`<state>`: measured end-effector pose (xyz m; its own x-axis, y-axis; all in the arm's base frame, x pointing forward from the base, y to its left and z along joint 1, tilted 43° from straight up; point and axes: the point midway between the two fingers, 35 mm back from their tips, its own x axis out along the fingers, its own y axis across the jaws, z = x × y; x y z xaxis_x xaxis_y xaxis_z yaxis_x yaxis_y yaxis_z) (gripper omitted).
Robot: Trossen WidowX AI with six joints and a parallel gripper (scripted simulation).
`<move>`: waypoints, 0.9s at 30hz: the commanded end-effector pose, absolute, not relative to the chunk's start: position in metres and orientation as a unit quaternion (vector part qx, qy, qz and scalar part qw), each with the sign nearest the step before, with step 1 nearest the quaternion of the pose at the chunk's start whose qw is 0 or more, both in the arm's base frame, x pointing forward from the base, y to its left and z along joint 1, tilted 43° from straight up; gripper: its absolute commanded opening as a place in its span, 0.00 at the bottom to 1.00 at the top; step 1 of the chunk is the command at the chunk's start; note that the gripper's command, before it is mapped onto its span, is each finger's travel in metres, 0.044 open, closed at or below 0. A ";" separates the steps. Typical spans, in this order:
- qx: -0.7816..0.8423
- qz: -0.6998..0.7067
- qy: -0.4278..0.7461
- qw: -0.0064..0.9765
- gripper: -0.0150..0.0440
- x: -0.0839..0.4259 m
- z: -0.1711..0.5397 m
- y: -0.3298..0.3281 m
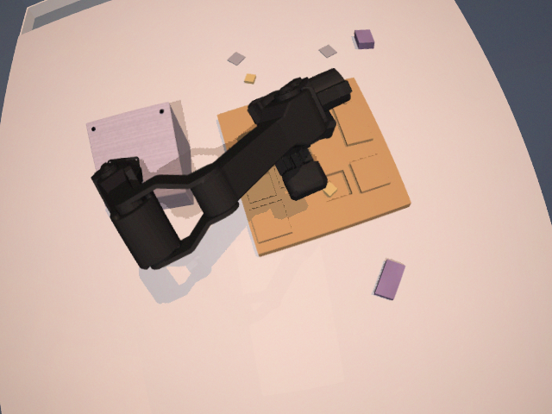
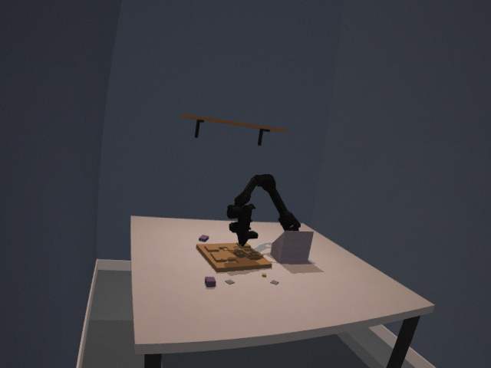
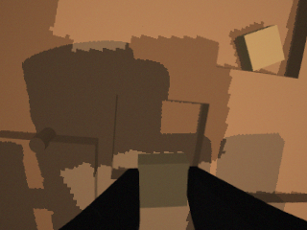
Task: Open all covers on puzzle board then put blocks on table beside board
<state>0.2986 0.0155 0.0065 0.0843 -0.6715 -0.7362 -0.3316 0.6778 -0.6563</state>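
My gripper [image 2: 241,245] [image 3: 162,177] is shut on an olive-looking block [image 3: 163,184], in shadow, just above the orange puzzle board [image 1: 321,218] [image 2: 222,265]. An open well shows behind the block in the wrist view. In the top view the arm hides the fingertips and part of the board. A yellow block [image 1: 329,190] [image 3: 265,48] lies turned at a recess on the board. On the table lie a purple block [image 1: 390,279] [image 2: 203,238], another purple block [image 1: 364,37] [image 2: 209,281] and a small yellow block [image 1: 250,78] [image 2: 264,274].
Two thin grey squares, one [image 1: 235,58] [image 2: 274,282] and another [image 1: 327,50] [image 2: 229,281], lie on the table beyond the board's far edge in the top view. A pale purple pedestal [image 1: 134,142] [image 2: 295,247] stands beside the board at the arm's base. A wall shelf [image 2: 234,123] hangs behind.
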 end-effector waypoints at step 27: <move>-0.370 -0.129 0.662 0.639 0.39 0.293 0.033 0.068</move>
<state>0.2943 0.0571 0.0395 0.0922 -0.6620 -0.7438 -0.3239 0.6864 -0.6511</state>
